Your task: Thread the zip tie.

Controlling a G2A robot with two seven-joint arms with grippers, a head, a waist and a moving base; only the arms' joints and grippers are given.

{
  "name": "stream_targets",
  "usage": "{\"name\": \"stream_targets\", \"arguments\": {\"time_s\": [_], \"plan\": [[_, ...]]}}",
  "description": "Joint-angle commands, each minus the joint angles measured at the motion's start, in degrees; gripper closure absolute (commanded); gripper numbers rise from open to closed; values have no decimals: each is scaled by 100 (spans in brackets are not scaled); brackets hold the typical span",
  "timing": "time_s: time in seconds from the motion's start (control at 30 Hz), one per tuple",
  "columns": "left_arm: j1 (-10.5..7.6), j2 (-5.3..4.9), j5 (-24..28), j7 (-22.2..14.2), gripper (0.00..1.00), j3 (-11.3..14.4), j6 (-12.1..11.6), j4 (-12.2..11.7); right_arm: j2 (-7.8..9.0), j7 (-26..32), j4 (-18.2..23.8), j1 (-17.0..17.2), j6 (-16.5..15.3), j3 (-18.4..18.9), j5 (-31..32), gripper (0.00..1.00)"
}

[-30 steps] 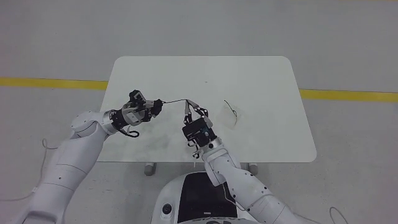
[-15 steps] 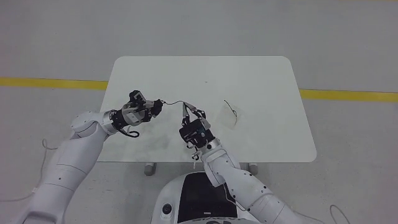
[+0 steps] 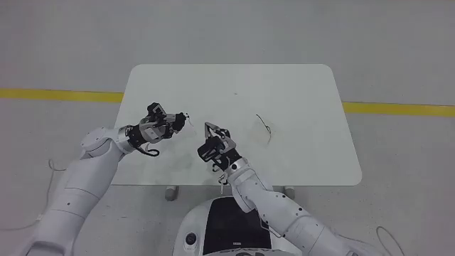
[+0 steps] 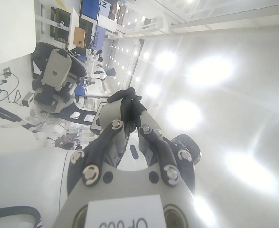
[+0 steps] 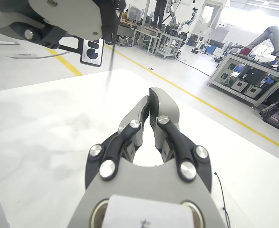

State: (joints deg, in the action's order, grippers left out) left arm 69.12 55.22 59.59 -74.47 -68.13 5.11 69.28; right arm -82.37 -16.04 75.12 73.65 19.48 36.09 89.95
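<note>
White counter (image 3: pixel 298 85) w/ rounded corners stands on grey floor (image 3: pixel 398 35); a yellow floor line (image 3: pixel 57 94) shows off both its L and R edges. Lying flat on the counter, a bit R of ctr, is a spare zip tie (image 3: pixel 264 126), thin, black, slightly curved, well apart from both pincers. In the right wrist view the same spare zip tie (image 5: pixel 221 191) lies on the white top next to the R arm's wrist, not touching it. L pincer (image 3: pixel 178 121) hangs over the counter's L part, in from the L edge and approx midway btwn far and near edges. R pincer (image 3: pixel 208 126) is over the counter nearer the middle of the near edge, tips aimed toward the L pincer, near it but apart. The zip tie (image 5: pixel 112 58) is in the L pincer: left wrist view shows L pincer (image 4: pixel 130 100) w/ pads together, clamped on the black zip tie (image 4: pixel 127 110), and a black bit pokes out past the tips. From the right wrist view, the L pincer (image 5: pixel 115 3) is up above the counter and the strap runs down out of it toward the top. Its lower end is blurred, so can't tell if it touches the counter. That end is short of the R pincer (image 5: pixel 149 100), w/ a gap btwn them. R pincer is together, ribbed pads pressed against each other, not on the strap.
</note>
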Motion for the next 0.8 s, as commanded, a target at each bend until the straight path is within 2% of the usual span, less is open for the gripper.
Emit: {"name": "stream_targets", "arguments": {"time_s": [0.0,0.07,0.1,0.13,0.17,0.2,0.3,0.43,0.53,0.63,0.77], "plan": [[-2,1,-3,1,100,0,-4,-4,20,40,22,-6,0,-20,0,100],[-4,3,-2,3,100,-1,-9,-8,31,94,91,43,0,27,0,100],[-4,3,-5,6,100,-2,-13,-10,35,109,117,69,0,46,0,83],[-4,3,-5,11,100,-3,-16,-12,40,158,119,84,0,42,0,53],[-4,4,-4,16,100,-6,-21,-17,48,225,127,82,0,0,0,47],[-3,4,-4,19,100,-7,-23,-18,54,269,131,77,-16,-43,0,35],[-2,6,-8,29,100,-9,-29,-18,69,375,147,24,-227,-186,0,37],[0,8,-24,37,100,-4,-36,-24,58,307,242,44,-575,-217,-28,51],[0,9,-38,49,100,-5,-40,-30,41,247,283,52,-716,-188,-49,51],[5,9,-42,55,100,-9,-48,-36,14,118,319,73,-668,-150,-76,53],[13,8,-53,62,100,-17,-52,-38,-38,-120,317,110,-508,-110,-96,62]]}}
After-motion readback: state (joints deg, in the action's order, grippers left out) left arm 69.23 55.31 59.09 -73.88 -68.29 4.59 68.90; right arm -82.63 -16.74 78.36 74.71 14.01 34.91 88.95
